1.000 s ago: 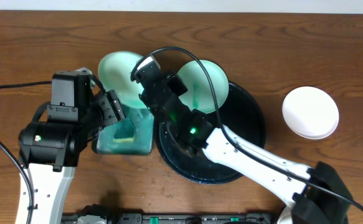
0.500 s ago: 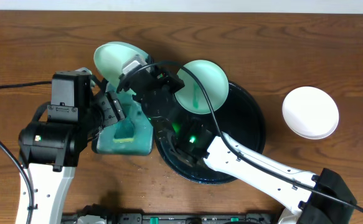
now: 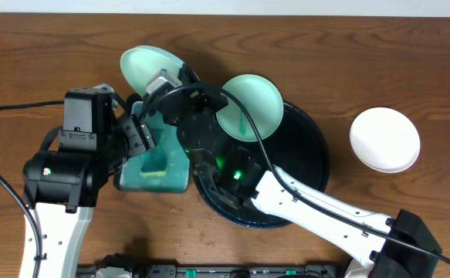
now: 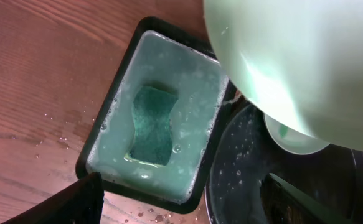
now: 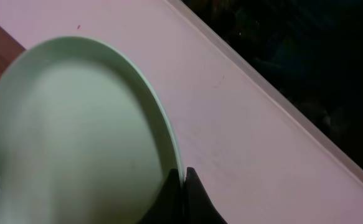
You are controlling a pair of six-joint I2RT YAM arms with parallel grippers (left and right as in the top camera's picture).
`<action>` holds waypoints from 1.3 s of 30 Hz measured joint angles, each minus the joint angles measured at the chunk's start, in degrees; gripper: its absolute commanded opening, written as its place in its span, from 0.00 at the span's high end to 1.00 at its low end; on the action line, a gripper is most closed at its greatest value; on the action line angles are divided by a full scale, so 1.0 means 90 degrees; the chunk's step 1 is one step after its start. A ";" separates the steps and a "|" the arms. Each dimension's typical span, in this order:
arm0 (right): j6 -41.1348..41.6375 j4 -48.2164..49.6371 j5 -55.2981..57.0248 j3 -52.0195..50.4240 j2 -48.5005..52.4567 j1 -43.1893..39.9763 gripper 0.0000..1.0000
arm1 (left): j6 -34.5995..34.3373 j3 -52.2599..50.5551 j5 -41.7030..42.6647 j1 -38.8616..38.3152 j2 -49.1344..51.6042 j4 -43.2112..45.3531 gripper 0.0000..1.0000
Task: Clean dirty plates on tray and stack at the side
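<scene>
My right gripper (image 3: 167, 82) is shut on the rim of a pale mint plate (image 3: 149, 65) and holds it tilted in the air above the far end of the rectangular tray. The right wrist view shows the fingers (image 5: 182, 182) pinching that plate's edge (image 5: 75, 137). The held plate fills the top right of the left wrist view (image 4: 293, 56). A second mint plate (image 3: 252, 104) with a teal smear leans on the far left rim of the round black tray (image 3: 306, 174). A white plate (image 3: 385, 139) lies on the table at the right. My left gripper (image 3: 138, 136) is open and empty (image 4: 181, 208).
A small rectangular black tray (image 3: 180, 184) of teal soapy water with a green sponge (image 4: 153, 124) sits left of the round tray, under my left gripper. Water drops lie on the wood around it. The right arm spans the round tray.
My right gripper has lifted the mint plate higher above the rectangular tray. The left arm has not moved.
</scene>
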 measured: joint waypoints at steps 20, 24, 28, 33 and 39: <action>0.0724 -0.0505 0.0151 0.0019 0.0000 -0.0097 0.99 | 0.0000 0.0000 0.0000 0.0000 0.0000 0.0000 0.19; 0.2715 -0.2436 -0.0401 0.0056 0.0005 -0.0697 0.99 | 0.0000 0.0000 0.0000 0.0000 0.0000 0.0000 0.19; 0.4510 -0.3344 -0.2378 0.0029 0.0100 -0.1761 0.99 | 0.0000 0.0000 0.0000 0.0000 0.0000 0.0002 0.19; 0.5632 -0.3458 -0.5010 0.0029 0.0002 -0.2866 0.99 | 0.0000 0.0000 0.0000 0.0000 0.0000 -0.0002 0.19; 0.6343 -0.4724 -0.6198 0.0024 -0.0942 -0.4221 0.99 | 0.0000 0.0000 0.0002 0.0000 0.0000 -0.0002 0.19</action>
